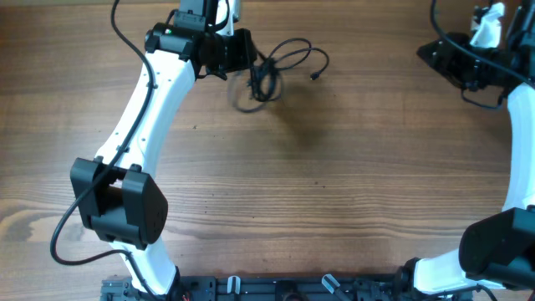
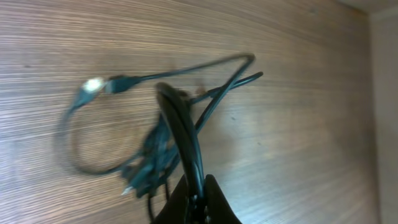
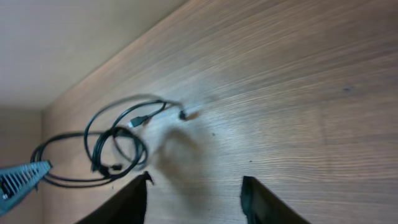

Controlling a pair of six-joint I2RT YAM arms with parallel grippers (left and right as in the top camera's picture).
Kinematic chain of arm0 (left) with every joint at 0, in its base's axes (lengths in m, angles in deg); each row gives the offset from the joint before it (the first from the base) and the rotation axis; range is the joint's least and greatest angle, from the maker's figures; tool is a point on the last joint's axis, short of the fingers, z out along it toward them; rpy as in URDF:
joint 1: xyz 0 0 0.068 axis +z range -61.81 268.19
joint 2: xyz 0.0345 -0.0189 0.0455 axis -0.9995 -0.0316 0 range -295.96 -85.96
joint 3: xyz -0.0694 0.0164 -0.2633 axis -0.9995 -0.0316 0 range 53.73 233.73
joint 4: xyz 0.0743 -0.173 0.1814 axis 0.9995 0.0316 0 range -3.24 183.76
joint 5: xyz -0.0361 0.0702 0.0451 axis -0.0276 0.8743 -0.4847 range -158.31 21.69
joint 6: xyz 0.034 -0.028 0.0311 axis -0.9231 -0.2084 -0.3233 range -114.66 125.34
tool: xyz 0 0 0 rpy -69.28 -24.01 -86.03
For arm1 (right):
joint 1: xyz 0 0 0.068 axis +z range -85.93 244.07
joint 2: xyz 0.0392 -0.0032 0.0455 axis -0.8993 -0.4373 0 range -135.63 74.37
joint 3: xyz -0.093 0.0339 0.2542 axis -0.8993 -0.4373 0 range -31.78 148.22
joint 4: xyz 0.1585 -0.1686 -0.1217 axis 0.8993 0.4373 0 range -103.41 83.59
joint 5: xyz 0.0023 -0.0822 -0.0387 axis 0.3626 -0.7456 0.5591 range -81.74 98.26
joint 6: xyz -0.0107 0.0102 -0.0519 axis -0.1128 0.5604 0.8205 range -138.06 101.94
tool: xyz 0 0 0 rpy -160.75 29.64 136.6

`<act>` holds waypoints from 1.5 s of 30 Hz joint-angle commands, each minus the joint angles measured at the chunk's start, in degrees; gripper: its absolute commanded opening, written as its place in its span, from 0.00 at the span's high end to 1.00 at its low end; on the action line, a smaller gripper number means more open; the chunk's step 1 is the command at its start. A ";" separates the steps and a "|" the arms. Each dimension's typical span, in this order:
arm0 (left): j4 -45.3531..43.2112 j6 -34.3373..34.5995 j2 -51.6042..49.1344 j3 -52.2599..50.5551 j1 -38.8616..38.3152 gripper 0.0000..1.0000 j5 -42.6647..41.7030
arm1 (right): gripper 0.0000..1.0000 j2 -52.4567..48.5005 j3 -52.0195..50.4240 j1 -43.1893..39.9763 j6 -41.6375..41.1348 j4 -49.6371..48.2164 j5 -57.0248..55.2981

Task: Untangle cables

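The cables point(image 1: 274, 68) are thin black cords in a loose tangle at the back of the table, left of centre. My left gripper point(image 1: 251, 55) is shut on one cord of the cables point(image 2: 180, 124), which rises from the tangle into the jaws point(image 2: 198, 198). A small plug end point(image 2: 93, 86) lies on the wood to the right. My right gripper point(image 1: 468, 63) is at the far back right, open and empty point(image 3: 194, 198). The cables also show far off in the right wrist view point(image 3: 115, 146).
The wooden table point(image 1: 334, 167) stretches in front of the cables. A thick black wire point(image 1: 125, 38) runs along the left arm. A black rail with clips point(image 1: 276, 288) lies along the front edge. The table's back edge point(image 3: 112, 56) is close behind the cables.
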 commanded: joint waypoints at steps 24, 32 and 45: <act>-25.83 23.04 0.72 -0.07 -0.46 0.96 -33.20 | 0.47 -2.99 0.33 16.17 -9.92 -8.28 9.09; -26.14 23.39 0.72 -0.07 -0.83 0.96 -34.91 | 0.47 -6.43 0.33 18.43 -13.03 -13.92 8.96; -26.18 23.12 0.72 -0.07 -1.84 0.96 -34.84 | 0.48 -10.36 0.33 22.27 -17.35 -17.27 9.53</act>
